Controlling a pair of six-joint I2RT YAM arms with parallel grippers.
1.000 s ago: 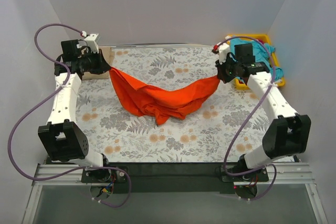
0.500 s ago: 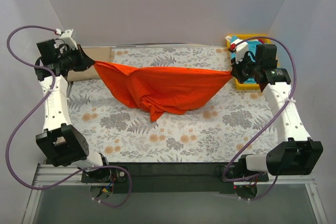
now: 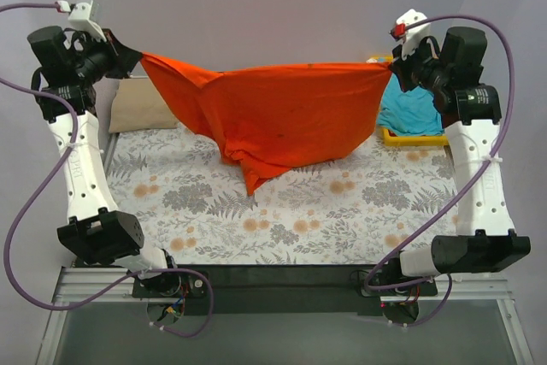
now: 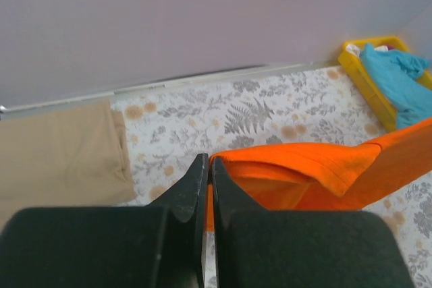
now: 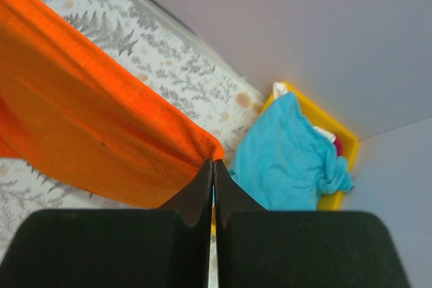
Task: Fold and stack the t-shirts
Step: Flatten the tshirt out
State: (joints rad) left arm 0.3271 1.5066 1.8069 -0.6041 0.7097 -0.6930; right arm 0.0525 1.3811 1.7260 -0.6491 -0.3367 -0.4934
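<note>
Holding orange-red t-shirt (image 3: 282, 117) stretched in mid-air over fern-print cloth (image 3: 308, 211), left gripper (image 3: 126, 50) and right gripper (image 3: 386, 61) jaws clamped tight on opposite top corners; tan t-shirt (image 3: 141, 107) flat back-left, turquoise t-shirt (image 3: 412, 113) heaped in yellow tray (image 3: 419, 138)

Table cover: grey cloth (image 3: 342, 211) printed with ferns and orange flowers, lying flat and spread across the table from left to right.
Tray: yellow plastic tray (image 3: 416, 137) at the far right corner, close to the right wall.
Tray, odd contents: I see a white scrap (image 5: 325, 133) and a dark red scrap (image 5: 337, 146) beside it. I cannot identify either.
Walls: plain pale walls (image 3: 273, 6) on the left, far and right sides.
Near edge: black strip (image 3: 282, 278) along the table front, with an aluminium rail (image 3: 94, 284) running left to right.
</note>
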